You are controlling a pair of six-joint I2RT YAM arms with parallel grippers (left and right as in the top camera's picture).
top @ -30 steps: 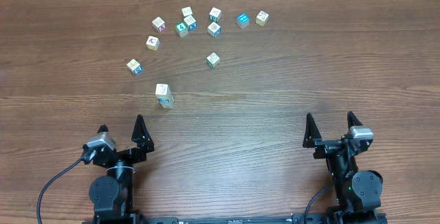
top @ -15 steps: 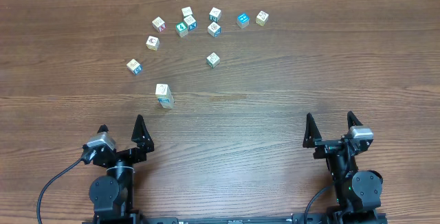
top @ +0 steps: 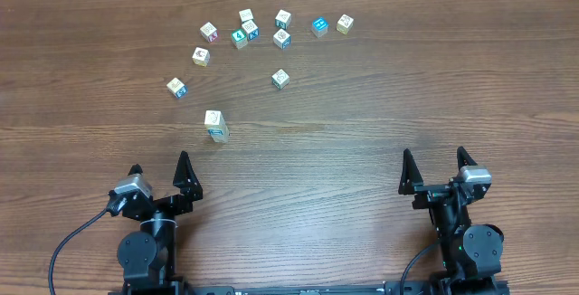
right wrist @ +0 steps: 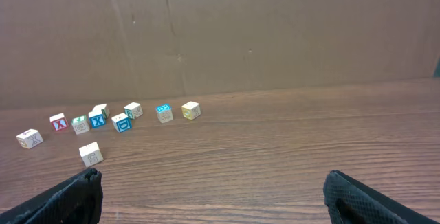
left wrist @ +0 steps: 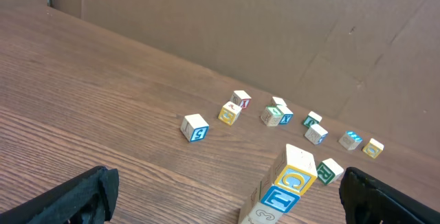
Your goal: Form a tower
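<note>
Overhead: left gripper (top: 159, 161) and right gripper (top: 433, 151) parked near, jaws wide and empty; tower (top: 215, 125) left of centre, just far of the left gripper, loose cubes (top: 280, 79) farther off; liable to topple if clipped by a finger or capped off-centre.

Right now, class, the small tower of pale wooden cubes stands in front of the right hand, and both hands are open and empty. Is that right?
No. The small tower of pale wooden cubes stands in front of the left hand, not the right hand, as the overhead view shows. Both hands are open and empty.
</note>
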